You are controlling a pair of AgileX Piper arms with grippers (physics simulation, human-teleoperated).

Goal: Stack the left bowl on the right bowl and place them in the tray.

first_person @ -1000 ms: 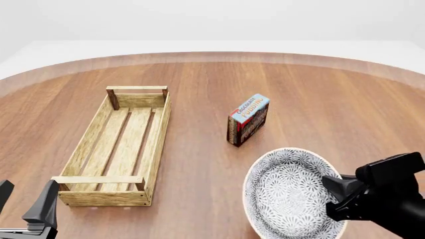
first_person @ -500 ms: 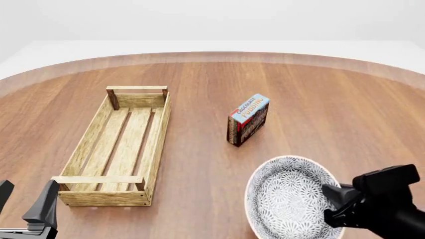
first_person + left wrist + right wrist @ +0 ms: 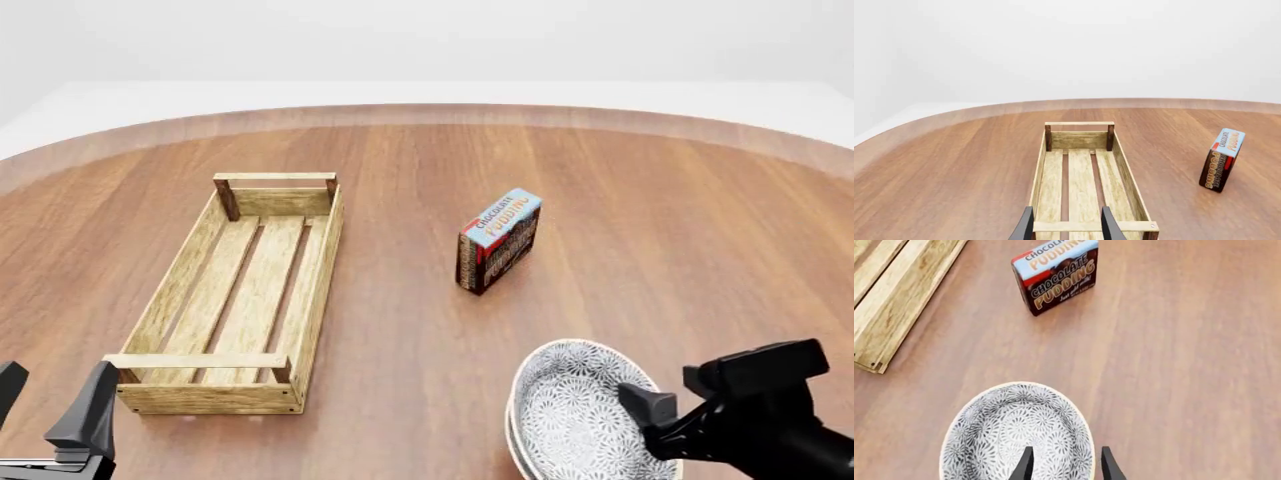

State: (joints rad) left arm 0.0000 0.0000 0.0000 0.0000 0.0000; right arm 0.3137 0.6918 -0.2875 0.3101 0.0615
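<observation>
- Stacking looks done: two rims are seen at the bowls' (image 3: pixel 577 415) near-left edge in front view, so one bowl is judged nested in the other, low on the table (image 3: pixel 667 220), front-right of centre.
- In the R wrist view only the top bowl (image 3: pixel 1017 432) is made out; the lower one is hidden.
- R gripper (image 3: pixel 638 412) is at the stack's right rim. Fingers are seen a little apart astride the rim in the wrist view; whether the rim is actually pinched can't be told.
- L gripper (image 3: pixel 1066 225) is parked at the tray's (image 3: pixel 240 290) near end, fingers spread, nothing between them.
- Tray is left of centre, well apart from the bowls, w/ nothing in it.
- Pudding box (image 3: pixel 499 240) stands upright between tray and bowls, nearer the bowls' far side.
- Left to do (judged): stack to be gripped, carried left past the box, set in the tray.
</observation>
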